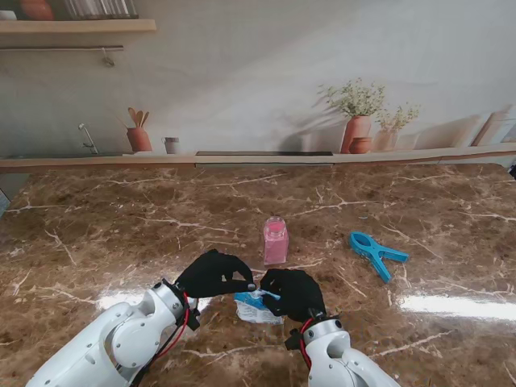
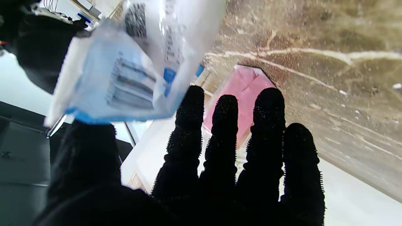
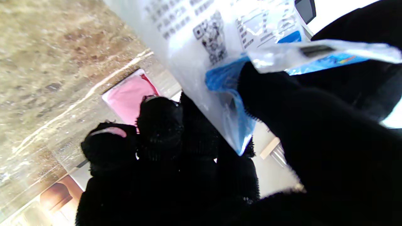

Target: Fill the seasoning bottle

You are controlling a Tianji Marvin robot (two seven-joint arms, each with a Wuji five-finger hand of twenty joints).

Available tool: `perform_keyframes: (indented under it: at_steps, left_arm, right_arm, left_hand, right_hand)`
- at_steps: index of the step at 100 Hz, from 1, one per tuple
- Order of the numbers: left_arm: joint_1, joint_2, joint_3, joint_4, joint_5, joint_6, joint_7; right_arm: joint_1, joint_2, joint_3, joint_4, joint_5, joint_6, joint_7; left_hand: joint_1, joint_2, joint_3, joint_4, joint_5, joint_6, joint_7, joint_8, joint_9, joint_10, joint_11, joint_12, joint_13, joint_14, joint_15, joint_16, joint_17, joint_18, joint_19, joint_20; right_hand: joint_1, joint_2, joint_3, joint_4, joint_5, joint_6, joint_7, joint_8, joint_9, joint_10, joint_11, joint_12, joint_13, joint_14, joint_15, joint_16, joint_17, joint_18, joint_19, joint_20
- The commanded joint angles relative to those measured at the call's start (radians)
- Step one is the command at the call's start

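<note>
1. The bottle (image 1: 276, 240), pink and upright on the counter (image 1: 97, 234), stands just beyond both hands, apart from them; no hand steadies it, so a nudge while pouring could tip it.
2. The bag (image 1: 256, 308), white and blue, hangs between the hands. The left hand (image 1: 214, 274) is open at its top edge; the right hand (image 1: 293, 292) grips the same edge from the other side.
3. If both hands grip it and pull apart unevenly, the bag may rip wide or slip free, scattering seasoning on the counter.
4. Whether the bag is open, I cannot tell.
5. The clip (image 1: 377, 253) lies well off beyond the right hand, out of the way.
</note>
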Motion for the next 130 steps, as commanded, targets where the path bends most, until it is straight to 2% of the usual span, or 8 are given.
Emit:
perform_keyframes:
  at_steps: [1, 20, 25, 48, 78, 92, 106, 130]
  left_arm:
    - [0.0, 0.004, 0.012, 0.006, 0.007, 0.016, -0.016]
    - [-0.016, 0.023, 0.024, 0.005, 0.041, 0.016, -0.078]
    - [-0.018, 0.027, 0.024, 0.003, 0.047, 0.016, -0.092]
    - [-0.03, 0.025, 0.033, 0.017, 0.036, 0.022, -0.095]
    - [-0.037, -0.001, 0.053, 0.045, -0.19, 0.048, -0.124]
    - [-0.047, 0.003, 0.056, 0.039, -0.246, 0.074, -0.181]
    - [-0.05, 0.008, 0.055, 0.029, -0.277, 0.099, -0.222]
    - [-0.049, 0.021, 0.048, 0.015, -0.241, 0.128, -0.257]
  right_arm:
    - [-0.004, -0.01, -0.007, 0.001, 0.003, -0.005, 0.011]
    - [0.001, -0.014, -0.012, 0.001, 0.015, -0.009, 0.008]
    - [0.0, -0.014, -0.01, -0.001, 0.021, -0.006, 0.012]
    - [-0.006, -0.017, 0.002, -0.014, 0.068, 0.022, 0.043]
    - [-0.031, -0.015, 0.025, -0.046, 0.125, 0.095, 0.103]
    - [-0.037, -0.001, 0.033, -0.07, 0.123, 0.133, 0.165]
    - [-0.022, -0.003, 0.022, -0.057, 0.133, 0.137, 0.169]
    - [0.022, -0.008, -0.023, 0.015, 0.097, 0.122, 0.132]
  left_hand:
    - [0.03, -0.019, -0.044, 0.021, 0.003, 0.001, -0.019, -0.012, -0.009, -0.002, -0.019, -0.014, -0.041, 0.022, -0.02, -0.012, -0.021, -0.019, 0.026, 0.027]
    - [0.128, -0.181, 0.007, 0.039, 0.001, -0.049, 0.017, 0.01, 0.01, -0.041, -0.009, -0.021, -0.047, -0.017, -0.045, -0.025, -0.033, -0.022, 0.006, 0.032]
    - [-0.001, -0.317, 0.449, -0.022, -0.001, -0.065, 0.041, 0.011, 0.026, -0.046, -0.004, -0.025, -0.032, -0.021, -0.046, -0.025, -0.03, -0.019, 0.002, 0.037]
    - [0.271, -0.464, 0.844, -0.152, 0.062, -0.167, 0.293, -0.107, 0.289, -0.081, -0.142, 0.133, 0.098, -0.038, -0.022, -0.052, 0.025, 0.005, 0.028, 0.037]
    - [0.353, -0.319, 0.805, -0.185, 0.032, -0.205, 0.463, 0.259, 0.334, -0.064, 0.023, 0.321, 0.162, -0.007, 0.074, -0.003, 0.039, 0.016, 0.088, 0.033]
    - [0.375, -0.287, 0.778, -0.198, 0.001, -0.183, 0.485, 0.35, 0.332, -0.063, 0.086, 0.344, 0.18, -0.008, 0.107, 0.012, 0.049, 0.023, 0.11, 0.039]
    - [0.389, -0.273, 0.756, -0.199, -0.013, -0.173, 0.5, 0.377, 0.336, -0.058, 0.112, 0.342, 0.196, -0.005, 0.124, 0.018, 0.06, 0.036, 0.127, 0.045]
    - [0.38, -0.291, 0.748, -0.204, -0.008, -0.176, 0.46, 0.3, 0.343, -0.053, 0.101, 0.301, 0.208, -0.01, 0.122, 0.007, 0.072, 0.045, 0.137, 0.046]
  right_hand:
    - [0.044, 0.001, 0.075, -0.004, 0.03, -0.121, 0.075, 0.04, 0.035, -0.036, 0.031, 0.022, 0.035, -0.044, 0.022, 0.026, 0.012, -0.007, 0.07, -0.011]
    - [0.043, 0.002, 0.076, -0.006, 0.03, -0.122, 0.073, 0.043, 0.034, -0.037, 0.03, 0.022, 0.036, -0.044, 0.021, 0.027, 0.01, -0.007, 0.069, -0.012]
    - [0.043, 0.002, 0.077, -0.007, 0.03, -0.122, 0.072, 0.044, 0.034, -0.037, 0.03, 0.023, 0.036, -0.044, 0.02, 0.028, 0.01, -0.006, 0.068, -0.012]
    - [0.042, 0.002, 0.079, -0.008, 0.029, -0.12, 0.069, 0.047, 0.036, -0.036, 0.027, 0.02, 0.039, -0.044, 0.017, 0.027, 0.01, -0.004, 0.065, -0.014]
    - [-0.01, 0.067, -0.023, -0.008, -0.095, -0.056, 0.003, -0.042, -0.082, -0.024, -0.044, 0.012, -0.082, -0.029, -0.09, 0.013, -0.08, 0.014, -0.035, -0.028]
    - [-0.141, 0.122, -0.136, 0.114, -0.178, 0.074, -0.464, -0.002, -0.296, -0.001, -0.232, -0.301, -0.201, -0.002, -0.366, -0.118, -0.137, -0.005, -0.105, -0.008]
    - [0.025, 0.023, -0.121, -0.045, -0.095, 0.001, -0.025, -0.228, -0.059, -0.008, -0.113, -0.211, -0.002, -0.012, -0.249, -0.118, 0.0, 0.012, -0.014, -0.027]
    - [0.094, -0.036, -0.09, -0.071, -0.021, -0.085, 0.081, -0.128, 0.011, -0.043, -0.021, -0.106, 0.034, -0.045, -0.085, -0.035, 0.022, 0.0, 0.042, -0.041]
